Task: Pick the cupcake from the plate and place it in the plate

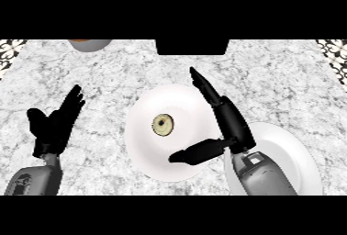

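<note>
The right hand (234,126) hangs over the white plate (146,151), fingers straight toward 11 o'clock and thumb splayed wide toward 8 (holding nothing). The cupcake (163,125) sits mid-plate, at the palm's 9 o'clock. The left hand (54,124) rests open at far 9 o'clock. A second plate (298,156) lies at 4 o'clock on the marbled counter (102,82).

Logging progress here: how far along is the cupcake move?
Done: nothing visible; the cupcake sits on the middle plate. In hand: the right hand is open over that plate beside the cupcake, holding nothing; the left hand rests open at left. Left: likely grasp it and carry it to the right plate, which shows no cupcake.
</note>
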`<state>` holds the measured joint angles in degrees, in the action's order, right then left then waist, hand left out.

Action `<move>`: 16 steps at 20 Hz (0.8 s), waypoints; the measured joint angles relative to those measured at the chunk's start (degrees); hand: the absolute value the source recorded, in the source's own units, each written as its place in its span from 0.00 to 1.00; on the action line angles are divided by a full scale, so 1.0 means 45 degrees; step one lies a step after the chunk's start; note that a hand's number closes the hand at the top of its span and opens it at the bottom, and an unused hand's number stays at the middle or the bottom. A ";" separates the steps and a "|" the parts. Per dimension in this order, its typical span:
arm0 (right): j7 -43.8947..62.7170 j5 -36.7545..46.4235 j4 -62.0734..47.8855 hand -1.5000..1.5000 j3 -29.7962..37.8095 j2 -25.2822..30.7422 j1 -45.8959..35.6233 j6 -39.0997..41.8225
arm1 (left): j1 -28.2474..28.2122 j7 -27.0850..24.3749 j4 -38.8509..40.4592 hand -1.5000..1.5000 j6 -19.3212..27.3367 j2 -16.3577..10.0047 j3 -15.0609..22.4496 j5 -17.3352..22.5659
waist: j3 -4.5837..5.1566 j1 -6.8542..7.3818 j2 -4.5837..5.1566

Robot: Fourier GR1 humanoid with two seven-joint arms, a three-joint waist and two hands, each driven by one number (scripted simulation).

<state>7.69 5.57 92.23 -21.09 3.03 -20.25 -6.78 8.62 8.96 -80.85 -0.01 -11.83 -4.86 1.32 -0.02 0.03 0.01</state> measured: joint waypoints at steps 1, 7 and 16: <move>-0.0217 -0.0043 -0.0018 0.00 0.0161 0.0030 0.0128 0.0228 | 0.0118 0.0020 0.0099 0.50 0.0044 0.0070 -0.0001 -0.0052 | 0.0001 -0.0002 -0.0002; -0.1238 -0.0295 -0.0201 0.00 0.1204 0.0421 0.0662 0.1310 | 0.0046 0.0150 -0.0148 0.50 -0.0223 -0.0002 -0.0214 0.0004 | 0.0003 -0.0001 -0.0004; -0.2284 -0.0275 -0.0962 0.00 0.2765 0.1120 0.0832 0.2529 | 0.0288 0.0312 -0.0081 0.50 -0.0232 0.0144 -0.0317 -0.0196 | 0.0001 -0.0001 0.0002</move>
<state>-2.59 4.33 87.90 -8.65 8.07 -16.50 4.60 9.91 10.37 -81.21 -1.06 -11.18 -6.28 0.43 -0.01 0.02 0.01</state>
